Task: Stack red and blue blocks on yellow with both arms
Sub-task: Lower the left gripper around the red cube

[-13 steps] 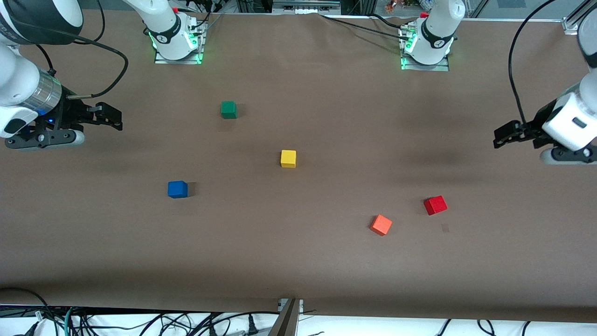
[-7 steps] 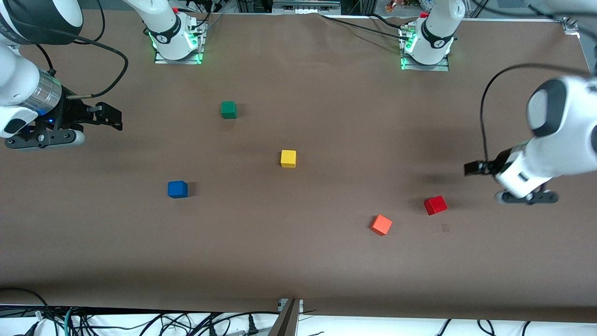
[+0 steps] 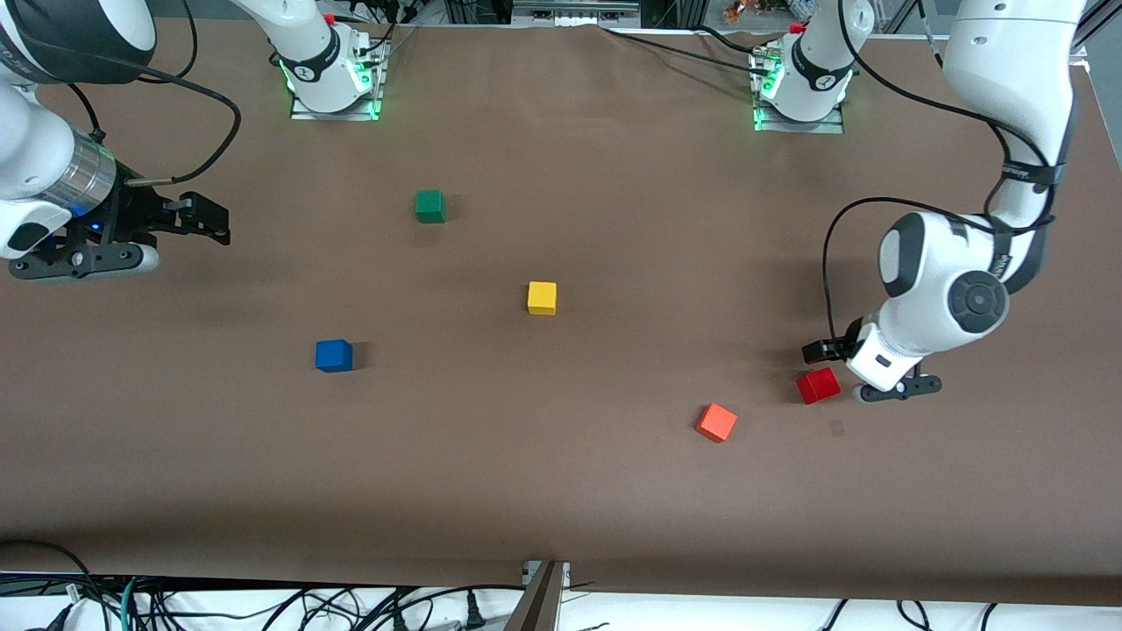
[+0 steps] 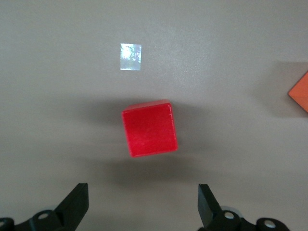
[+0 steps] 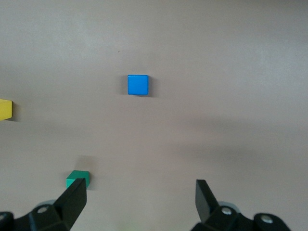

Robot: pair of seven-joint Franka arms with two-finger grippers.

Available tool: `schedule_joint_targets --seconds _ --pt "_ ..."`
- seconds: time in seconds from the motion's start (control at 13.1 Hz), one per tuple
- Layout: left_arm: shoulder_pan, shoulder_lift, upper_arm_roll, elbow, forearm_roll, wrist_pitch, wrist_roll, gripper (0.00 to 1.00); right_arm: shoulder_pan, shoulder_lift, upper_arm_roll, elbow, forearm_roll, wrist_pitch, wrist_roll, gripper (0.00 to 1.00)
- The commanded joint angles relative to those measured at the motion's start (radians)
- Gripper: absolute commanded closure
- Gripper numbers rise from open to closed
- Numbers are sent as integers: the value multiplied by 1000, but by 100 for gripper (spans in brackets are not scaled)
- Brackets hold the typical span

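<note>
The deep red block (image 3: 818, 386) (image 4: 149, 128) lies on the brown table toward the left arm's end. My left gripper (image 3: 828, 353) (image 4: 143, 192) hangs low just beside it, open and empty, with the block ahead of its fingers and not between them. The blue block (image 3: 334, 355) (image 5: 138, 84) rests toward the right arm's end. Between the two, slightly farther from the front camera, sits the yellow cube (image 3: 542, 298) (image 5: 5, 109). My right gripper (image 3: 215, 223) (image 5: 140, 188) waits open and empty above the table at its own end.
A green cube (image 3: 429, 206) (image 5: 77, 179) stands nearer the arm bases. An orange-red cube (image 3: 716, 422) (image 4: 301, 94) lies close to the red block, nearer the front camera. A small pale patch (image 4: 130, 56) marks the table by the red block. Cables run along the front edge.
The left arm has swung in from the table's end and come down beside the red block, its gripper still open. The right arm and all cubes have stayed put.
</note>
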Motion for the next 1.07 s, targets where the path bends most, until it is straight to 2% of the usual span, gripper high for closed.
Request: schedule_joint_targets --seconds 0.0,0.38,0.77,0.92,1.0 --pt "-25 7 7 -97 -18 136 -52 0 -13 4 7 17 16 -9 -19 0" --pt "-26 66 3 -83 -18 246 -104 0 -13 4 7 17 16 -3 -31 0" --pt "-26 69 3 -48 -19 246 -137 1 -13 4 7 17 16 -3 -33 0" --pt "-23 69 3 -42 -19 245 -141 29 -13 4 7 17 16 -3 -33 0" --pt "-22 69 3 -40 -19 245 -141 39 -13 4 7 17 16 -3 -33 0"
